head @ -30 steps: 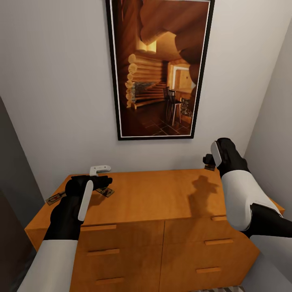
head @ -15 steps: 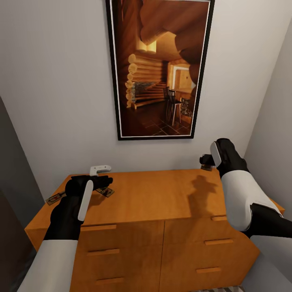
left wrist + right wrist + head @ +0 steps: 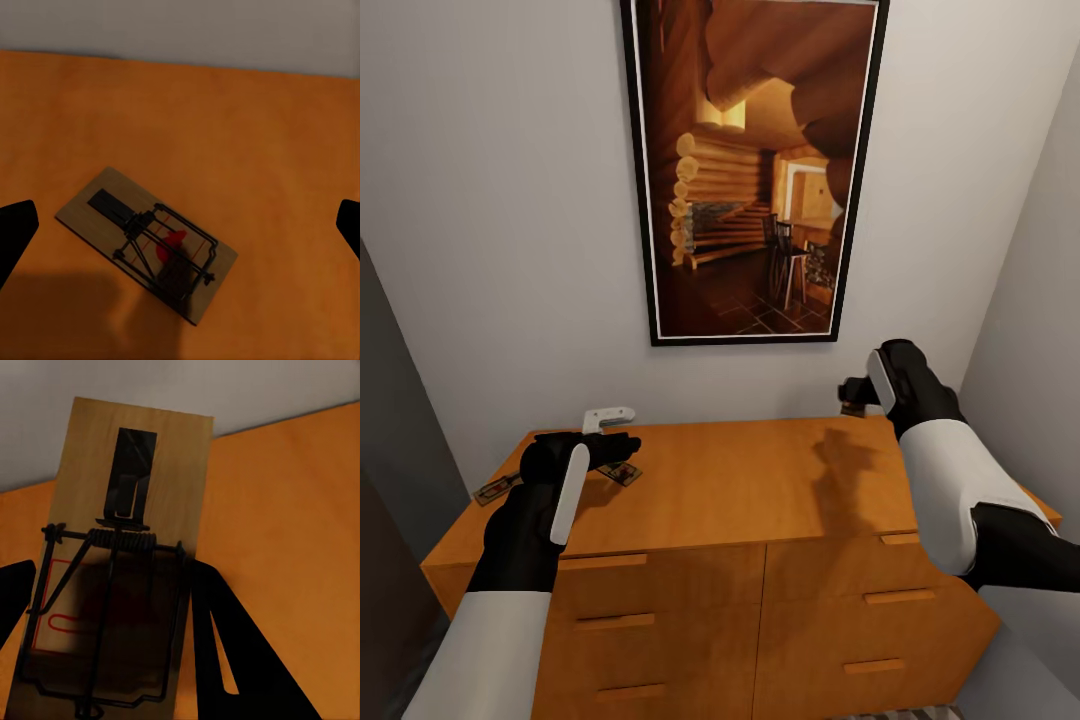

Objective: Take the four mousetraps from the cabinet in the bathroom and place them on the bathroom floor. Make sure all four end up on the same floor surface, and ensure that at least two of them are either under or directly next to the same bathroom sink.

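The cabinet [image 3: 740,500] stands against the wall below me. My left gripper [image 3: 600,450] hovers open over its left part, right above a mousetrap [image 3: 622,472] lying flat on the top. The left wrist view has that mousetrap [image 3: 146,244] between the spread black fingertips [image 3: 15,232]. A second mousetrap [image 3: 495,490] lies at the cabinet's left edge. Above the back right corner, my right gripper [image 3: 850,393] is shut on a third mousetrap [image 3: 850,408], lifted off the wood. In the right wrist view this mousetrap [image 3: 135,472] sits in the right gripper [image 3: 105,600].
A large framed picture [image 3: 755,170] hangs on the wall behind the cabinet. Walls close in at the left and right. A small white object [image 3: 607,415] sits at the cabinet's back left. A strip of bathroom floor [image 3: 905,713] shows at the bottom.
My right gripper has risen and shifted left with the mousetrap in it, and its shadow on the cabinet top moved left too. The left arm has stayed still.
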{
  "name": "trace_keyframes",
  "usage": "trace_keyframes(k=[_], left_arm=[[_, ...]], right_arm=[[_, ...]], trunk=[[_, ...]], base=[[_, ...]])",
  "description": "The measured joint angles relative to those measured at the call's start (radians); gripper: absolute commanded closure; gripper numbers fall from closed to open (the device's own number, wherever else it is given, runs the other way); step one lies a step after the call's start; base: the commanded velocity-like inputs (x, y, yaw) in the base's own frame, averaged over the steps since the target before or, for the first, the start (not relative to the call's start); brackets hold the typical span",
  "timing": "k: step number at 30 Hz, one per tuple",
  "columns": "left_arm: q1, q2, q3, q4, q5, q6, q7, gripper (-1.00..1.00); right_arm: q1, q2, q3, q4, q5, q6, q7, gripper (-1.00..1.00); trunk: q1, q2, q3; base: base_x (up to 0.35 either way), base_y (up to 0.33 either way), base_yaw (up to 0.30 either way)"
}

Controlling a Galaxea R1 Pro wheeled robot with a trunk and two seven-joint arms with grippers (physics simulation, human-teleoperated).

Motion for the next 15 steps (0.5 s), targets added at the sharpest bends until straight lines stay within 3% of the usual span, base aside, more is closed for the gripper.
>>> trace_keyframes(k=[15], left_arm=[[0.000, 0.000, 0.001, 0.002, 0.002, 0.000, 0.000, -1.00]], right_arm=[[0.005, 0.004, 0.010, 0.000, 0.001, 0.000, 0.015, 1.00]], trunk=[[0.000, 0.000, 0.000]], base=[[0.000, 0.000, 0.000]])
